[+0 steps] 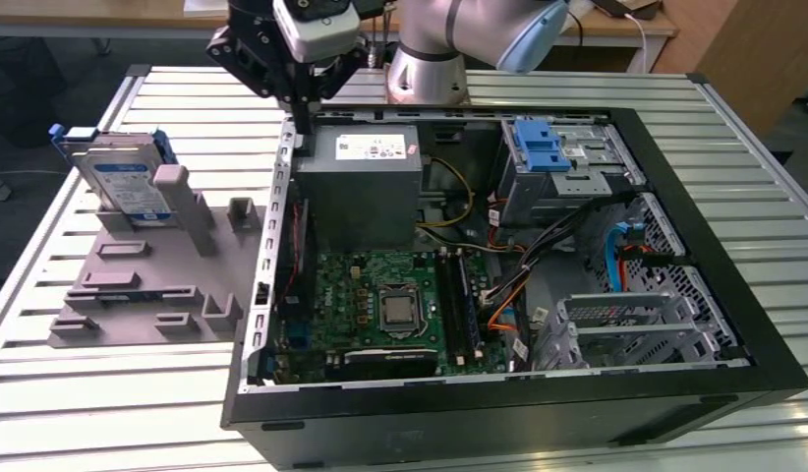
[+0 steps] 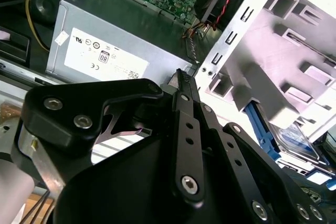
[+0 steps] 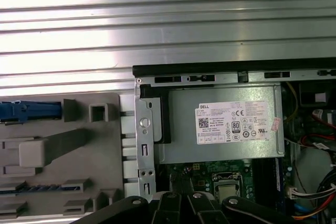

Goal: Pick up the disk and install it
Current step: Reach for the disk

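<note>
- Pincer (image 1: 303, 122): empty, its tips pressed together, hanging over the rear corner of the open computer case (image 1: 509, 425), just above the case's side wall and beside the grey power-supply box (image 1: 365, 187). The second wrist view shows the tips (image 2: 181, 77) close to that box (image 2: 121, 35).
- Disk (image 1: 121, 183): on edge in the grey holder (image 1: 142, 290) on the bench (image 1: 63, 398), at the exterior view's left, outside the case and well apart from the pincer. Its blue carrier appears edge-on in the first wrist view (image 3: 26, 111).
- Hazard 1: tips this low over the sheet-metal wall could strike it on a sideways pass toward the holder.
- Hazard 2: a pressed-together pincer reaching the disk would push rather than grip. The disk stands upright in the holder's slots, but a nudge may still topple it.
- Hazard 3: a grip on the plastic carrier alone could flex or slip.
- Hazard 4: loose cables (image 1: 561, 241) lie below the drive cage (image 1: 568, 167) and could snag the disk during installation.
</note>
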{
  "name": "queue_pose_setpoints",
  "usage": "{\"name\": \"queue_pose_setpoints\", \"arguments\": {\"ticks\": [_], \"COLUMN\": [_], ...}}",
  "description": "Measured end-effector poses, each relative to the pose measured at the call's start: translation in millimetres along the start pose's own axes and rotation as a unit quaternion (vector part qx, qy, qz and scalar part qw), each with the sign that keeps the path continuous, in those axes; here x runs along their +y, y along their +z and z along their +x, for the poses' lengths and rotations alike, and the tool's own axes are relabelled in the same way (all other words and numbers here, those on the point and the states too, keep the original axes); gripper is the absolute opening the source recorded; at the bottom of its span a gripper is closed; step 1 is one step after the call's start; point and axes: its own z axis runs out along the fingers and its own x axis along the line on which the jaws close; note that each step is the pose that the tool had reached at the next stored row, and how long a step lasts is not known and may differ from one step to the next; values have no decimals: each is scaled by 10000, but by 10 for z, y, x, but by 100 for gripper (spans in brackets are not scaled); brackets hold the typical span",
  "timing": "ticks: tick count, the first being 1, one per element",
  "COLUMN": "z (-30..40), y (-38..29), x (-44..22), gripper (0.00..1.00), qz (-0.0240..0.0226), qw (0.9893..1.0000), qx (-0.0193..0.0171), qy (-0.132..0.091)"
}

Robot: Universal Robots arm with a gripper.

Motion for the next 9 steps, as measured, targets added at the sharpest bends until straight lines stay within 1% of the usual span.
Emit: {"name": "queue_pose_setpoints", "arguments": {"ticks": [9], "z": [30], "y": [2], "x": [-2], "gripper": [11], "qz": [0], "qw": [10000], "qx": [0], "qy": [0]}}
